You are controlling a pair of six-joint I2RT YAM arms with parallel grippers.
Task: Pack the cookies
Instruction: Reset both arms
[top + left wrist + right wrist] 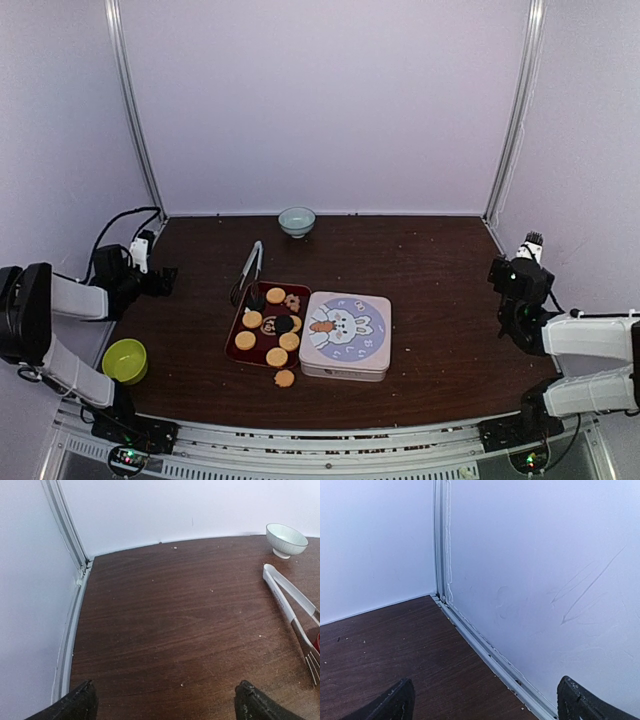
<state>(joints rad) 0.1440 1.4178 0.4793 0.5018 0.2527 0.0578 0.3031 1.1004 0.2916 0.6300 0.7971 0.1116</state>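
Top external view: one dark red rectangular tray (235,331) lies on the dark brown wooden counter (440,300), and the cookies (277,356) lie on it. I count six golden-orange round ones there, plus at least one near-black one (284,325) and one paler brown flower-shaped one (292,301); the smallest are too blurred to count surely. One more golden round cookie (285,378) lies off the tray, on the counter just in front of its near edge.

One square tin with a lavender rabbit-printed lid (346,335) stands against the tray's right side, lid on. One pair of white-and-metal tongs (252,262) lies at the tray's far-left corner. There are two bowls: a small pale ceramic bowl (297,221) well beyond the tray by the back wall, and a lime-green plastic bowl (125,360) well to its left.

The left claw (165,702) hovers left of the tray, its fingers spread wide over bare wood, holding nothing. The right claw (485,700) is far right of the tray, facing the side wall, equally spread and empty.
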